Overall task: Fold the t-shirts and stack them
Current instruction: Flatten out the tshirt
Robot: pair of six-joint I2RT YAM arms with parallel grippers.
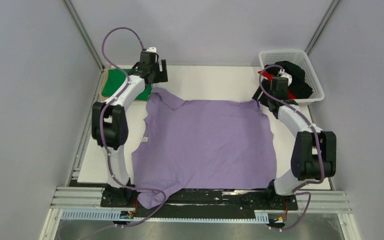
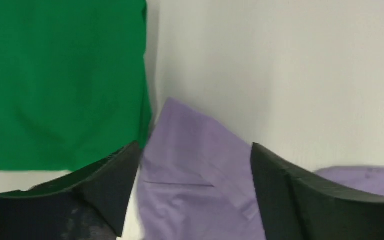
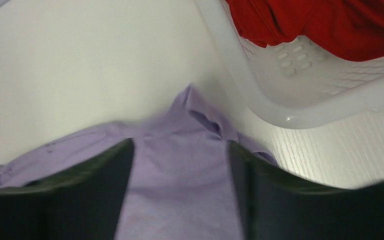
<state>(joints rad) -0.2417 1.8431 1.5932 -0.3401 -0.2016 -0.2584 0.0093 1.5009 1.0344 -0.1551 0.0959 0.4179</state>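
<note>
A large lilac-purple t-shirt (image 1: 205,145) lies spread flat across the middle of the table, one sleeve hanging over the near edge. My left gripper (image 1: 156,80) hovers over its far left corner (image 2: 195,175), jaws open, the cloth lying loose between them (image 2: 195,147). My right gripper (image 1: 266,97) is over the far right corner (image 3: 180,170), also open (image 3: 180,144) and holding nothing. A folded green t-shirt (image 1: 112,82) (image 2: 60,80) lies at the far left. Black (image 1: 295,75) and red (image 3: 325,20) t-shirts sit in the basket.
The white lattice basket (image 1: 316,95) (image 3: 280,107) stands at the far right corner, close to my right gripper. A tan board (image 1: 103,80) lies under the green shirt. Grey walls enclose the table on three sides.
</note>
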